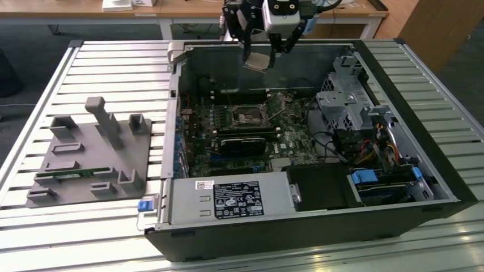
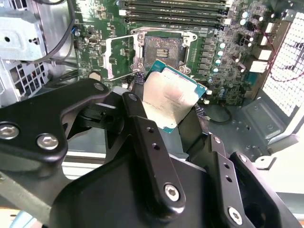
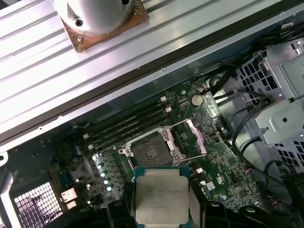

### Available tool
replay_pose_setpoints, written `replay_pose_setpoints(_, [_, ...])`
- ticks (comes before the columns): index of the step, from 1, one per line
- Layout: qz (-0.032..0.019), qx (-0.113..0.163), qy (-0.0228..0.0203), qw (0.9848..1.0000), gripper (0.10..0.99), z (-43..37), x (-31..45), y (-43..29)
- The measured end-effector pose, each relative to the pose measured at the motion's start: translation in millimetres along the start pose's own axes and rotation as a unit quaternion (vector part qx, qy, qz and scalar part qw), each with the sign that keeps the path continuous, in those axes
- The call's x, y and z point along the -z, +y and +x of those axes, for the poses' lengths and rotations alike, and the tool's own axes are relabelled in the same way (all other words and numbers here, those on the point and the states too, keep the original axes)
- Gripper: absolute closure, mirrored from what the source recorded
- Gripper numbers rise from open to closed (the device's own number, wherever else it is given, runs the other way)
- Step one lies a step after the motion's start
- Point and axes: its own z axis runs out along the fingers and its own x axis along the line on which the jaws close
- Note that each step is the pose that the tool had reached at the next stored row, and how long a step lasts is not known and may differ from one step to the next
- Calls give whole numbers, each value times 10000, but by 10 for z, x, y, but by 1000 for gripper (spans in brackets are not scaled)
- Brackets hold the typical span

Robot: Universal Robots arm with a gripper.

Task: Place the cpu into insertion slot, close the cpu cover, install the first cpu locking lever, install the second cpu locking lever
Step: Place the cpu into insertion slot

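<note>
Cpu placement is only just getting under way. The chip is hanging in the air at the upper middle of the exterior view, over the far wall of the open computer case, and is touching nothing but the fingers. The gripper is pinching it by two opposite edges, with the jaws drawn in to the chip's width. In both wrist views the dull metal top is facing the camera.

The insertion slot is sitting near the middle of the exterior view on the green motherboard, well apart from the chip and lower in the frame. In the second wrist view its dark square is showing bare, with nothing seated in it. The cpu cover is lying swung open just beside the slot, its large cut-out plain to see, so it is not blocking the way in.

Judging from this, none of the four steps is finished: the chip is in hand but not seated, and the cover is waiting to be shut. The locking levers are standing released, with the cover open.
</note>
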Motion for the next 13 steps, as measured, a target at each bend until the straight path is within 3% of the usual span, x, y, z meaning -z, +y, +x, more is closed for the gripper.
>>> replay_pose_setpoints(6, [-3, -275, -26, 9996, 549, 1, -7, -1])
replay_pose_setpoints(13, [-8, -629, -58, 9980, 549, 1, -16, -3])
